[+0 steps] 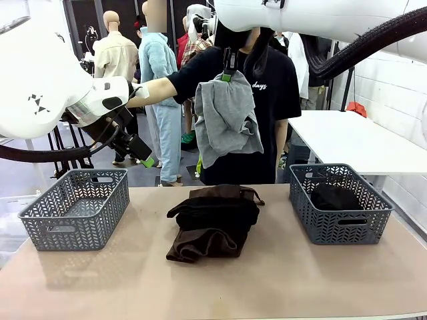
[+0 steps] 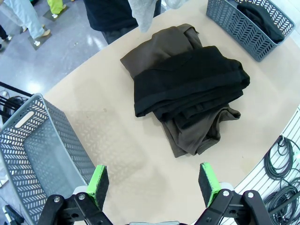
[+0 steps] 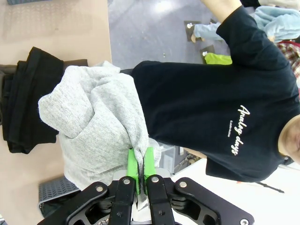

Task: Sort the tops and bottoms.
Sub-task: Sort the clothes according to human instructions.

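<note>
Garment held: pale grey-blue soft cloth garment [image 1: 227, 120], high over bench [image 1: 280, 280], right fingers [image 3: 133, 164] clamped on it
Pile: plain black cloth garment [image 1: 217, 215] atop dark brown drawstring garment [image 1: 200, 245], mid-bench
Done: crumpled black garment [image 1: 335, 197] in right grey lattice basket [image 1: 340, 230]
Left fingers [image 2: 98, 183]: wide apart, empty
Remaining: seemingly three

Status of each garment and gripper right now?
grey garment, hanging from the right gripper.
right gripper, shut on it.
left gripper, open, holding nothing.
folded black garment, lying on the brown garment.
brown garment, crumpled underneath it.
second black garment, inside the right basket.
</note>
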Available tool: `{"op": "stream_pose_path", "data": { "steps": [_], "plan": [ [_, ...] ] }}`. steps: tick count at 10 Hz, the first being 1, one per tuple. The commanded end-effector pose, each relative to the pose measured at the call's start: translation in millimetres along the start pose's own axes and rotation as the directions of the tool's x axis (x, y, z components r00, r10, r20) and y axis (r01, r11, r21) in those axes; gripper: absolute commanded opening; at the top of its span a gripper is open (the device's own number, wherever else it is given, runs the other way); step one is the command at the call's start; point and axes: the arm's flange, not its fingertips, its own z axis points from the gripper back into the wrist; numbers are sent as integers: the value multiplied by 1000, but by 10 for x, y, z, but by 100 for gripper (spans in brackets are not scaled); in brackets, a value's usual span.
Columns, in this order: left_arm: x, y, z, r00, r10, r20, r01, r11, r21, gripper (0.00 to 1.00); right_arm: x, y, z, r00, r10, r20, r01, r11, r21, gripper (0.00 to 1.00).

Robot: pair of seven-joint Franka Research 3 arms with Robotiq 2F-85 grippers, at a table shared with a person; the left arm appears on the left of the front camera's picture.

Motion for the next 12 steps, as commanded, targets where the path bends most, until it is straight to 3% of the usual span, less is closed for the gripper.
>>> {"op": "stream_pose_path", "data": {
  "steps": [1, 5, 6, 12],
  "plan": [
    [-3, 14, 8, 1000, 0, -1, 0, 1000, 1, 100, 0, -2, 33, 1000, 2, -6, -2, 1000, -8, 0],
    [0, 0, 0, 1000, 0, 0, 0, 1000, 0, 100, 0, -2, 33, 1000, 2, -6, -2, 1000, -8, 0],
    [-85, 56, 60, 999, -44, -18, 43, 999, -27, 100, 0, -2, 33, 1000, 2, -6, -2, 1000, -8, 0],
    [-947, 636, 941, 999, -31, -41, 35, 994, 99, 100, 0, -2, 33, 1000, 2, -6, -2, 1000, -8, 0]
  ]
}}
